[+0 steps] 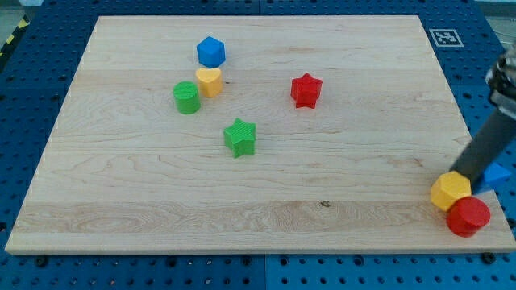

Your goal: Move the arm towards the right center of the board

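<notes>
My tip [456, 172] sits at board [266, 225] bottom-right corner, touching yellow hexagon block [449, 191]; very end hard to make out. No gripper, just rod. Red cylinder [468, 216] adjoins yellow; blue block [497, 175] partly hidden behind rod, shape unclear.

Single arm entering from the view's right edge, dark rod slanting down toward the view's lower left, its upper part cut off by the frame, my tip [456, 172] low near the view's bottom right corner
</notes>
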